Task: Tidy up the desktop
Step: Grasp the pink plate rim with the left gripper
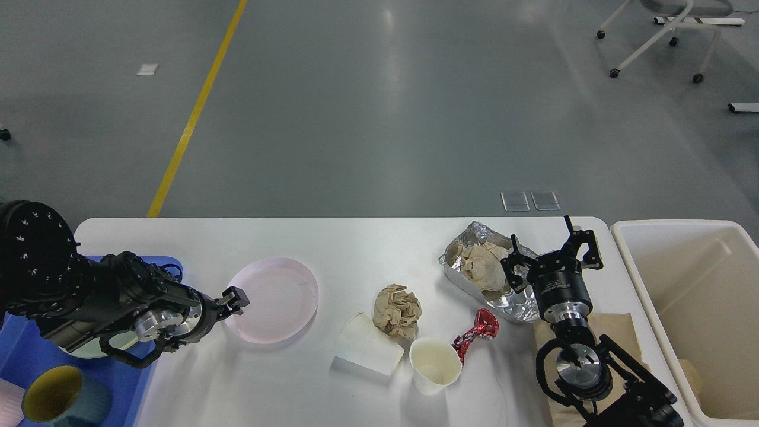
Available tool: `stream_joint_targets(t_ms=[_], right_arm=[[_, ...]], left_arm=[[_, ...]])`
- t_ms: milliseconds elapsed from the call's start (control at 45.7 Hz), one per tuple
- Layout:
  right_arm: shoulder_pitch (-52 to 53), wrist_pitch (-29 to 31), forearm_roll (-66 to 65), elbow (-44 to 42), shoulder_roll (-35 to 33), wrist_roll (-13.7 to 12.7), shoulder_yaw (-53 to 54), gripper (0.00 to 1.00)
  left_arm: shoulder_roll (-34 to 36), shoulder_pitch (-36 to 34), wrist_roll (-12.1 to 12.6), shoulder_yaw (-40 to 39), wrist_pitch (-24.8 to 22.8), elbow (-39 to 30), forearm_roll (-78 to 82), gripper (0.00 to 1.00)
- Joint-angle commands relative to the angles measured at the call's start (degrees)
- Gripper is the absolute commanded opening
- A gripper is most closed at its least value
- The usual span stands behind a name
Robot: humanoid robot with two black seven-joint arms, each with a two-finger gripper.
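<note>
The white desktop carries a pink plate, a crumpled brown paper ball, a folded white paper, an upright paper cup, a red wrapper and crumpled foil holding brown paper. My left gripper sits low at the plate's left rim, its fingers apart on either side of the edge. My right gripper stands open just right of the foil, holding nothing.
A blue tray at the left edge holds a teal mug and a green plate, mostly hidden by my left arm. A cream bin stands off the table's right end. Brown paper lies under my right arm.
</note>
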Motion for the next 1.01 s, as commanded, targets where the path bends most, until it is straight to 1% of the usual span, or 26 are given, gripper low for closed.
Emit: stream_joint_targets(t_ms=[0, 131, 459, 590, 678, 744, 853, 919, 984], right_arm=[[0.0, 0.0, 0.0, 0.0, 0.0, 0.0, 0.0, 1.00], [0.0, 0.0, 0.0, 0.0, 0.0, 0.0, 0.0, 1.00], [0.0, 0.0, 0.0, 0.0, 0.0, 0.0, 0.0, 1.00], [0.1, 0.0, 0.0, 0.0, 0.0, 0.0, 0.0, 1.00], [0.0, 0.0, 0.0, 0.0, 0.0, 0.0, 0.0, 1.00], [0.1, 0.0, 0.0, 0.0, 0.0, 0.0, 0.0, 1.00], [0.0, 0.0, 0.0, 0.0, 0.0, 0.0, 0.0, 1.00], [0.0, 0.0, 0.0, 0.0, 0.0, 0.0, 0.0, 1.00], [0.0, 0.0, 0.0, 0.0, 0.0, 0.0, 0.0, 1.00]], left_arm=[[0.0, 1.9, -0.1, -1.1, 0.2, 1.7, -1.2, 0.84], [-0.4, 2.5, -0.8, -2.5, 0.2, 2.8, -1.2, 0.77], [-0.4, 3.8, -0.8, -4.4, 0.2, 3.6, -1.4, 0.64], [-0.4, 4.0, -0.7, -5.4, -0.2, 3.6, -3.0, 0.54], [-0.1, 4.2, -0.6, -5.4, -0.3, 3.6, -4.9, 0.52], [-0.1, 4.2, -0.6, -5.4, -0.4, 3.6, -5.4, 0.49], [-0.1, 4.1, -0.6, -5.4, -0.5, 3.6, -5.5, 0.41], [-0.1, 4.1, -0.4, -5.4, -0.9, 3.6, -5.6, 0.33], [-0.1, 4.2, -0.5, -5.4, -1.9, 3.6, -6.2, 0.30]])
